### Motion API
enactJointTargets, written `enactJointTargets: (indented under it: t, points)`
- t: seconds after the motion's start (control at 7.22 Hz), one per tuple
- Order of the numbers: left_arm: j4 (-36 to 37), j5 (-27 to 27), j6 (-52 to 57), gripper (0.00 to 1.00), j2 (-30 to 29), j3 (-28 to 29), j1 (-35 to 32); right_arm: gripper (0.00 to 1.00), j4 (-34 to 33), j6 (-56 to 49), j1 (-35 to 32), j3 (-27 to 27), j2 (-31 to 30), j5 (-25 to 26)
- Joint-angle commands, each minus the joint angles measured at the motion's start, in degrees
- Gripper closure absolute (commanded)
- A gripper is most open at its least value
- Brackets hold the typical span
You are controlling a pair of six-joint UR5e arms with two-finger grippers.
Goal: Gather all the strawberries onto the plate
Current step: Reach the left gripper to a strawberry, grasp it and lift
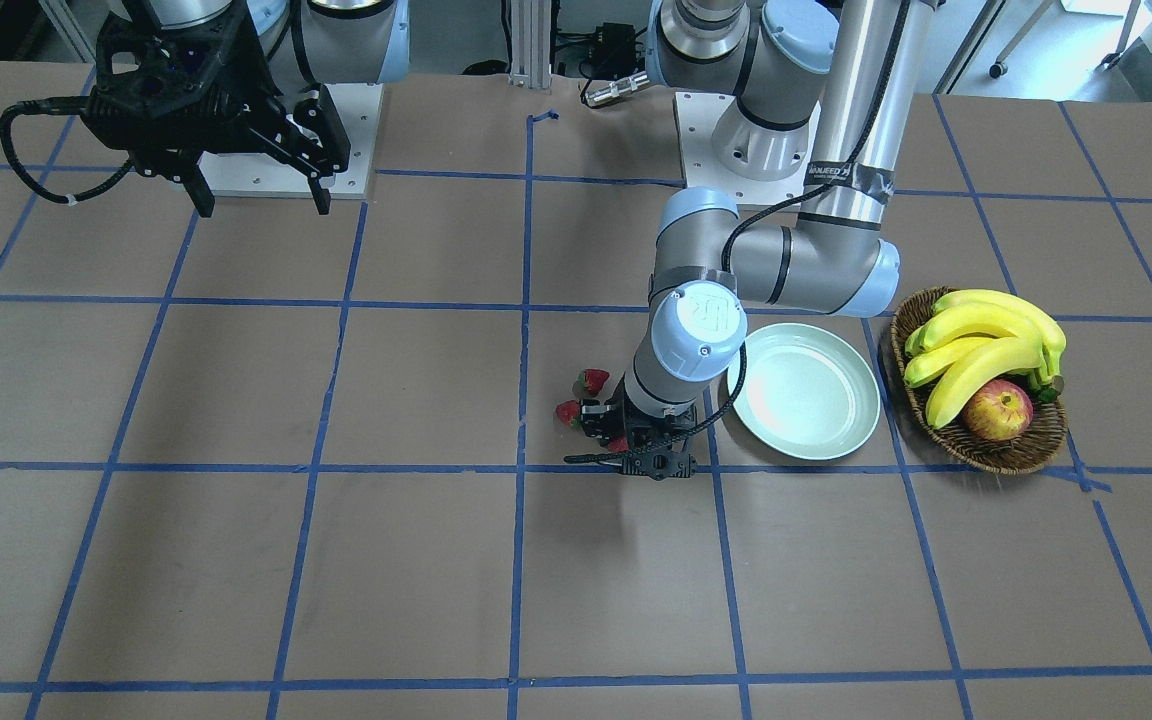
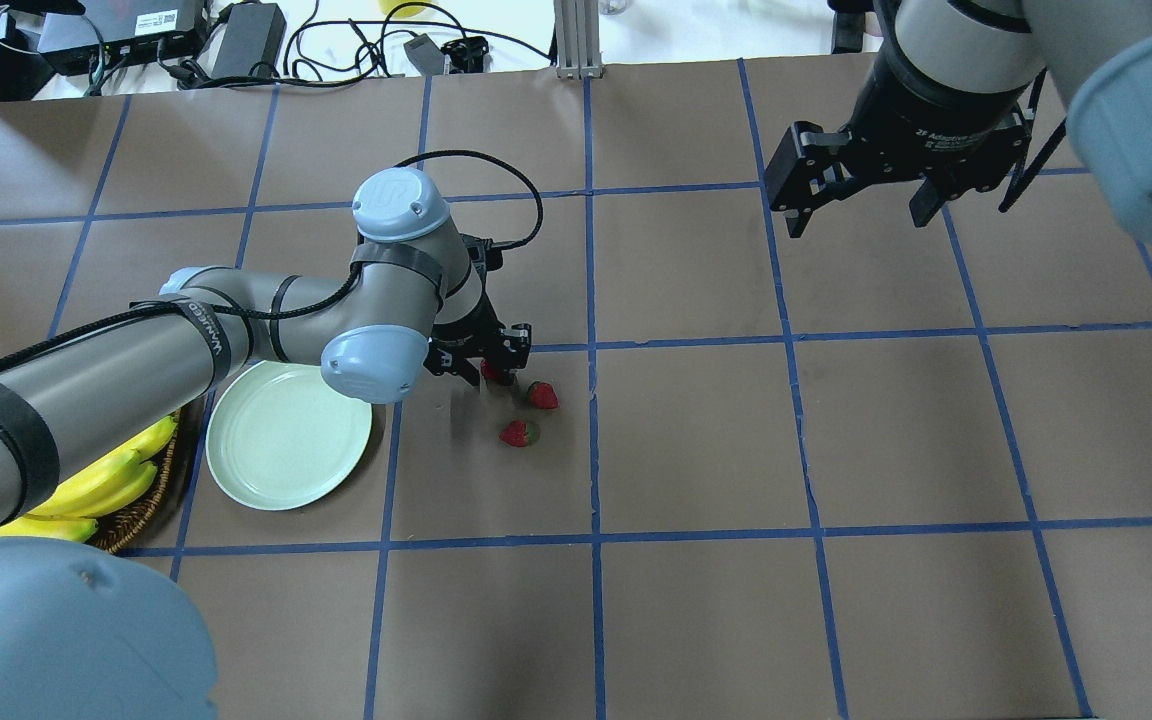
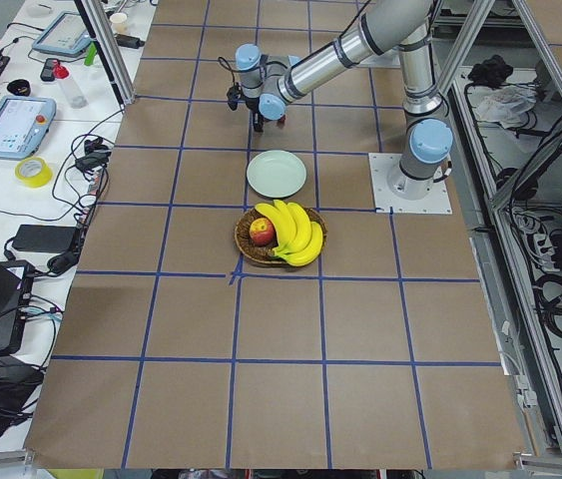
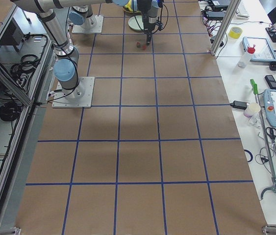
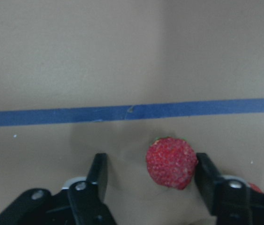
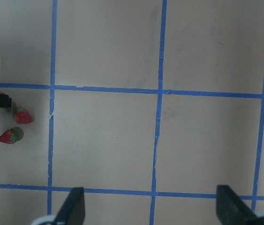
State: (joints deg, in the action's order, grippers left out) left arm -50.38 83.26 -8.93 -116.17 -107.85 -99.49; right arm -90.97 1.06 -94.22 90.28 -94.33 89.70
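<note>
While the left gripper [image 5: 151, 164] is standing open around one small red green-capped strawberry [image 5: 171, 161] near the round pale mint plate [image 2: 276, 450], this likely soft, light berry is asking a gentle pinch across its middle; the right gripper [image 2: 861, 210] is hanging open.

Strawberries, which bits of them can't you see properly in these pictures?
- Strawberry inside the left claw: front-facing view, mostly hidden by wrist and claw.
- Second strawberry: left wrist view, only a red sliver behind a claw finger.
- Exterior right view: strawberries are a tiny red blob, too small to count.
- Exterior left view: none can be made out; the arm blocks them.
</note>
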Motion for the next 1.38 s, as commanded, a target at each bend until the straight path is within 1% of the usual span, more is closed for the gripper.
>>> enactJointTargets:
  t: [0.0, 0.42, 0.55, 0.83, 0.97, 1.11, 1.25]
  points:
    - [0.0, -0.6, -0.3, 1.0, 0.0, 0.0, 0.0, 0.0, 0.0, 0.0, 0.0, 0.1, 0.0, 0.0]
    - [-0.6, 0.1, -0.6, 1.0, 2.4, 1.3, 0.4, 0.0, 0.0, -0.3, 0.1, 0.1, 0.0, 0.0]
    - [-2.9, 0.4, -0.6, 1.0, 2.9, 3.0, 1.2, 0.0, 0.0, -0.4, 0.0, 0.1, 0.0, -0.1]
    - [-15.8, 1.7, 0.1, 1.0, 5.8, 9.3, 8.3, 0.0, 0.0, -0.4, 0.1, 0.1, 0.0, -0.1]
    - [-18.1, 2.9, 4.8, 1.0, 7.2, 8.8, 11.9, 0.0, 0.0, -0.8, 0.0, 0.1, 0.0, -0.1]
    - [-18.4, 3.2, 8.2, 1.0, 7.5, 7.6, 13.7, 0.0, 0.0, -0.8, 0.0, 0.1, 0.0, -0.2]
    - [-18.7, 3.7, 8.7, 1.0, 8.0, 5.8, 15.4, 0.0, 0.0, -0.8, 0.0, 0.0, 0.0, -0.1]
